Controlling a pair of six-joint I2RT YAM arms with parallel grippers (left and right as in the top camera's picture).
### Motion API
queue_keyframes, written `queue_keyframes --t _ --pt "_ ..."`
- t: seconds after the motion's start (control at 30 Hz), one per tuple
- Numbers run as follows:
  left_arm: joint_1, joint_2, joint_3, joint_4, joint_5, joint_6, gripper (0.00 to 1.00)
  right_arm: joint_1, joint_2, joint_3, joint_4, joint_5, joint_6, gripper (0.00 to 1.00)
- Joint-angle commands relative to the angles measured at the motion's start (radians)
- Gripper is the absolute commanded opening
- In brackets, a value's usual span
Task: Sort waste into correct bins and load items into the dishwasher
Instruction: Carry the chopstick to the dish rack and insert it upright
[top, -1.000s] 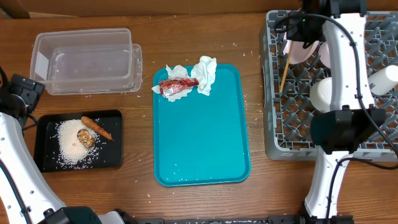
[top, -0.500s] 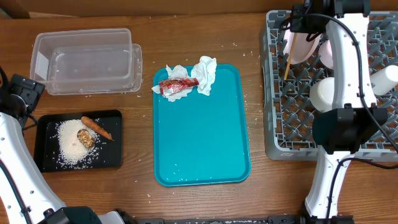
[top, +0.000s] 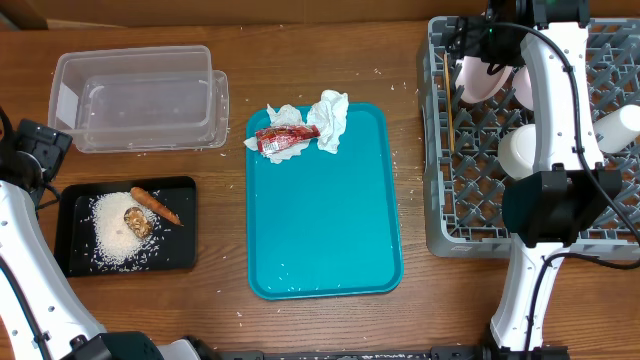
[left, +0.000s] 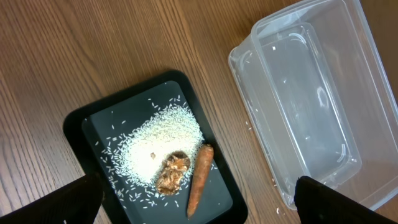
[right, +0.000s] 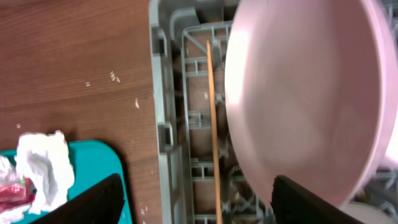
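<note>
My right gripper (right: 198, 198) stands open over the far left corner of the grey dishwasher rack (top: 440, 190), holding nothing. Below it the thin wooden chopstick (right: 213, 124) lies loose along the rack's left side (top: 447, 95), beside a pale pink dish (right: 305, 93) standing on edge. A white cup (top: 518, 150) sits further in. My left gripper (left: 199, 202) is open above the black tray (left: 93, 124), which holds rice (left: 165, 140), a brown lump (left: 173, 173) and a carrot piece (left: 199, 177). The clear tub (top: 135, 95) holds nothing. Crumpled napkins (top: 328, 120) and a red wrapper (top: 285, 138) lie on the teal tray (top: 325, 220).
A white dish (top: 620, 125) sits at the rack's right edge. My right arm (top: 550, 150) stretches over the rack. Stray rice grains dot the wooden table (top: 225, 300) around the teal tray.
My right gripper has opened and let go of the chopstick, which dropped from a tilt to lie flat along the rack's left side. The left arm has not moved.
</note>
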Motion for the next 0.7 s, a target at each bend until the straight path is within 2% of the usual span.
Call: queue_keyframes --t 0.0,0.27,0.3,0.5,0.67 --pt "-0.002 0.004 0.000 0.000 0.002 -0.013 1.00 0.005 -0.101 0.000 -0.035 -0.008 0.071 0.80" --pt "-0.002 0.004 0.000 0.000 0.002 -0.013 1.00 0.005 -0.288 -0.001 -0.279 -0.005 0.132 0.84" --pt "-0.002 0.004 0.000 0.000 0.002 -0.013 1.00 0.005 -0.319 -0.016 -0.278 -0.014 0.132 0.95" --pt "-0.002 0.004 0.000 0.000 0.002 -0.013 1.00 0.032 -0.492 -0.149 -0.278 -0.035 0.166 0.97" --pt "-0.002 0.004 0.000 0.000 0.002 -0.013 1.00 0.052 -0.657 -0.372 -0.277 -0.028 0.166 1.00"
